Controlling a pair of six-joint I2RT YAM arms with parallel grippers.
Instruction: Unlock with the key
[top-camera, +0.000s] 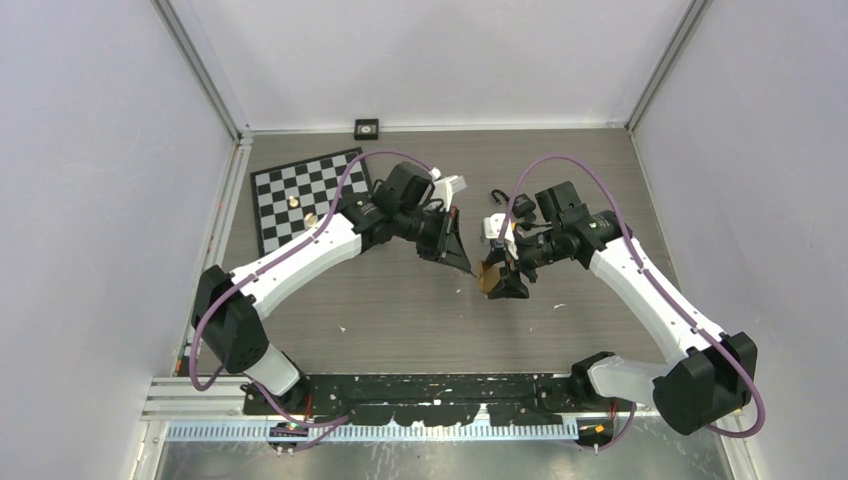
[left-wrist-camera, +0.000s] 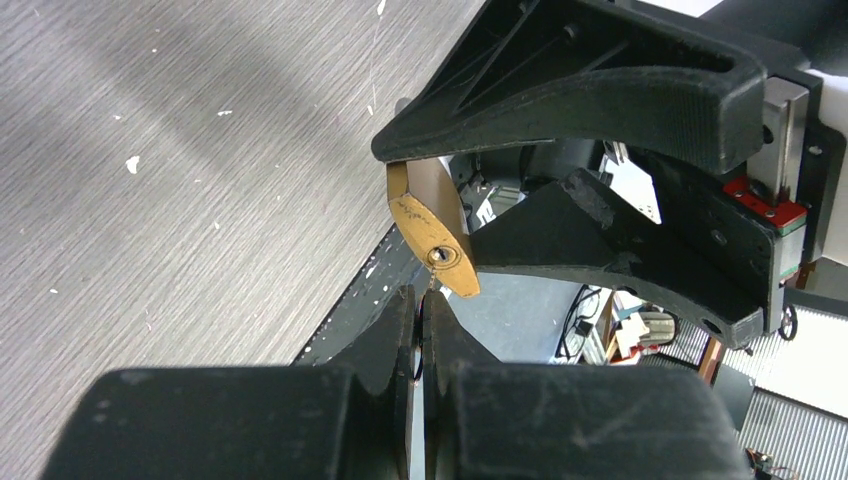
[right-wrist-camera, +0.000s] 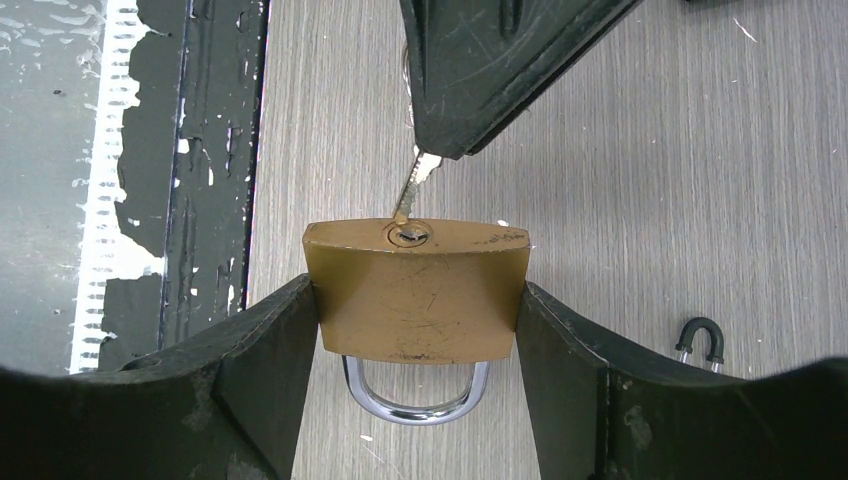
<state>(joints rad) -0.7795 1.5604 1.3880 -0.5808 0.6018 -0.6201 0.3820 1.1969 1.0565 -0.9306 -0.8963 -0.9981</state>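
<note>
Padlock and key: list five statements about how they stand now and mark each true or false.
1. The right gripper clamps the brass padlock by its sides. True.
2. The key lies on the table. False: the left gripper pinches it, its tip at the keyhole.
3. The shackle hangs free. False: both its legs run into the padlock.
4. The left gripper is shut. True.
5. The padlock rests on the chessboard. False: it is held well to the right of the chessboard.
</note>
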